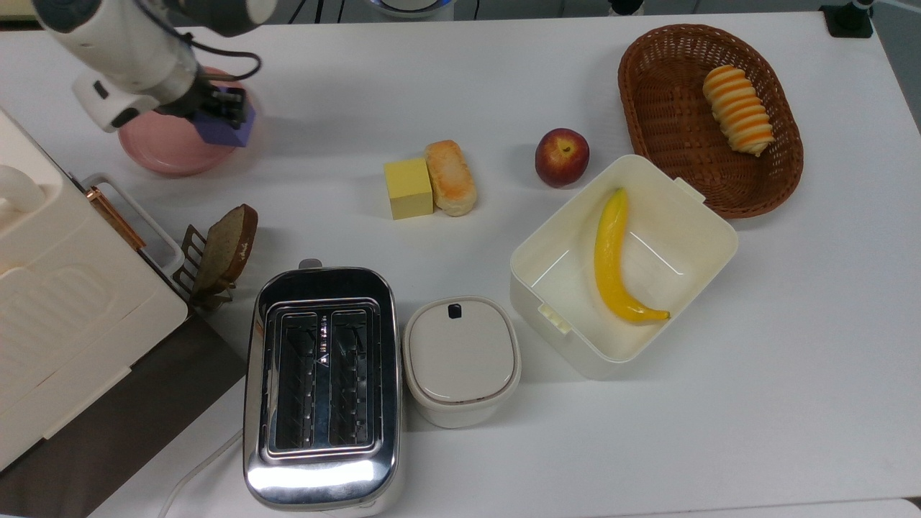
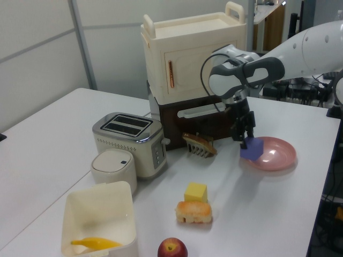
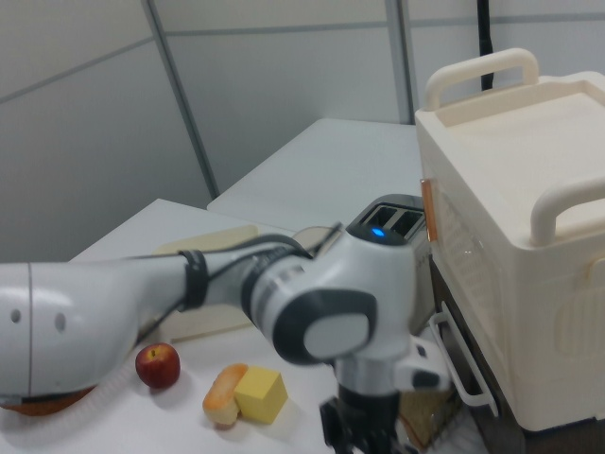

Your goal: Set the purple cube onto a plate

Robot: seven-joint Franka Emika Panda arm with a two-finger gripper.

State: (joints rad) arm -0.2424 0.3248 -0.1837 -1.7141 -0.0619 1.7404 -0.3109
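Note:
The purple cube (image 1: pixel 224 128) hangs in the air, tilted, with my gripper (image 1: pixel 221 109) shut on it. In the top view it is over the right rim of the pale pink plate (image 1: pixel 164 150). In the left view the purple cube (image 2: pixel 251 149) hovers just above the near-left edge of the plate (image 2: pixel 274 155), held from above by the gripper (image 2: pixel 245 140). In the right view the arm's wrist (image 3: pixel 364 392) fills the foreground and hides the cube and the plate.
A yellow block (image 1: pixel 408 188) and a bread roll (image 1: pixel 451 177) lie mid-table, a peach (image 1: pixel 562 157) to their right. A cream cabinet (image 1: pixel 65 288), toast rack (image 1: pixel 216 255), toaster (image 1: pixel 321 385), lidded pot (image 1: pixel 461 360), banana box (image 1: pixel 623 262) and wicker basket (image 1: pixel 709 119) stand around.

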